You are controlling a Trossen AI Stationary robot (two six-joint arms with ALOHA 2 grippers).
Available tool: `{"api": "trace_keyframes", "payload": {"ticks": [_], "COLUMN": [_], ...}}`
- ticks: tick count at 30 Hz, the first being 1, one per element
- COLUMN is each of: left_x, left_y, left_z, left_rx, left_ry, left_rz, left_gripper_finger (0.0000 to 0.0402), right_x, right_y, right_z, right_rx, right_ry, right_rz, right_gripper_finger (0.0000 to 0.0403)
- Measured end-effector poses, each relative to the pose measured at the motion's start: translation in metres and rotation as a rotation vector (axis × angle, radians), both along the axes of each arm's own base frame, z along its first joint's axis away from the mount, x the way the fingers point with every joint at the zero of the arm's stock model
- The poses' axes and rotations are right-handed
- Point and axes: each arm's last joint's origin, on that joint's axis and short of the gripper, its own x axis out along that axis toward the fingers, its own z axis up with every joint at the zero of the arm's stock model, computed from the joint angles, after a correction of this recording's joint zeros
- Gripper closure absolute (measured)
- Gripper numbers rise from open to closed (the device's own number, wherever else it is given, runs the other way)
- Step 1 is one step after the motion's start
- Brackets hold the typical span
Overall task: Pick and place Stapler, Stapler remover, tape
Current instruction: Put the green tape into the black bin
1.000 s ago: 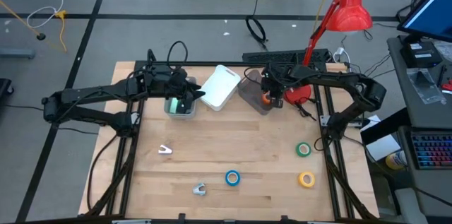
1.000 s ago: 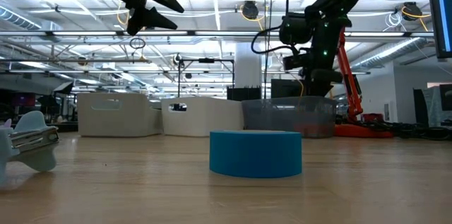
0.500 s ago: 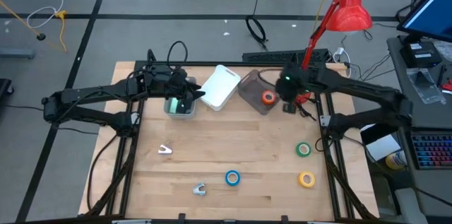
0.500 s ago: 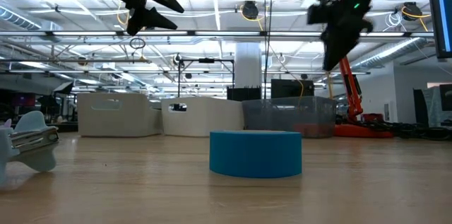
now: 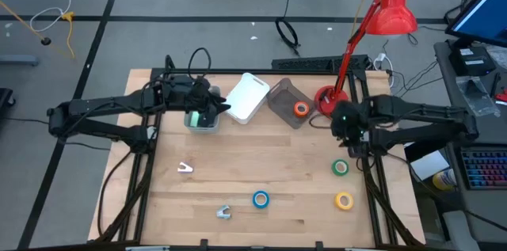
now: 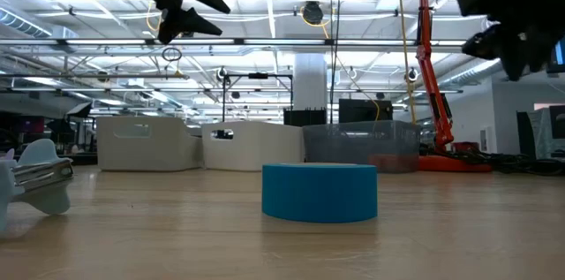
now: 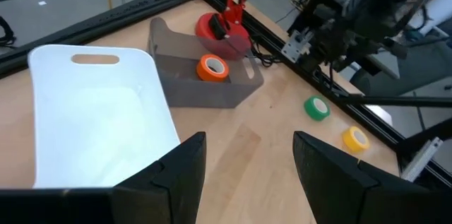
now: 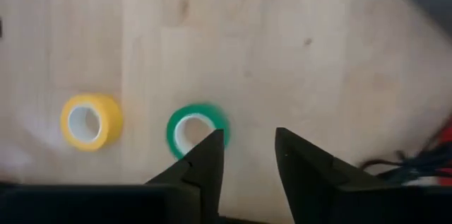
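Jaws apart, wooden table (image 5: 261, 168), industrial ceiling lights (image 6: 265, 28)

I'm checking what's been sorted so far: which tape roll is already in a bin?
The orange tape roll. It lies inside the grey bin at the table's back, while the green, yellow and blue rolls lie loose on the table.

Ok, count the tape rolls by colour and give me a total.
Orange: 1
Green: 1
Yellow: 1
Blue: 1
Total: 4
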Motion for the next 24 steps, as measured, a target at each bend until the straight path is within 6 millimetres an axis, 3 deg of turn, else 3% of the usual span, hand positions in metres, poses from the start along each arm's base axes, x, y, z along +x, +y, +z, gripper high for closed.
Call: {"api": "trace_keyframes", "payload": {"ticks": [9, 18, 24], "left_x": [0.006, 0.009, -0.001], "left_y": [-0.026, -0.049, -0.053], "left_z": [0.001, 0.006, -0.014], "left_rx": [0.117, 0.204, 0.221], "left_ry": [0.006, -0.029, -0.138], "left_rz": [-0.159, -0.203, -0.212], "left_gripper_finger": [0.0188, 0.0188, 0.0188], "right_x": [0.009, 0.022, 0.023], "right_y": [0.016, 0.025, 0.030], "right_z": [-0.017, -0.029, -0.030], "right_rx": [-0.019, -0.018, -0.018], "right_ry": [0.073, 0.171, 0.186], "right_rz": [0.094, 0.157, 0.179], "right_gripper_finger": [0.0235, 0.0227, 0.0227]}}
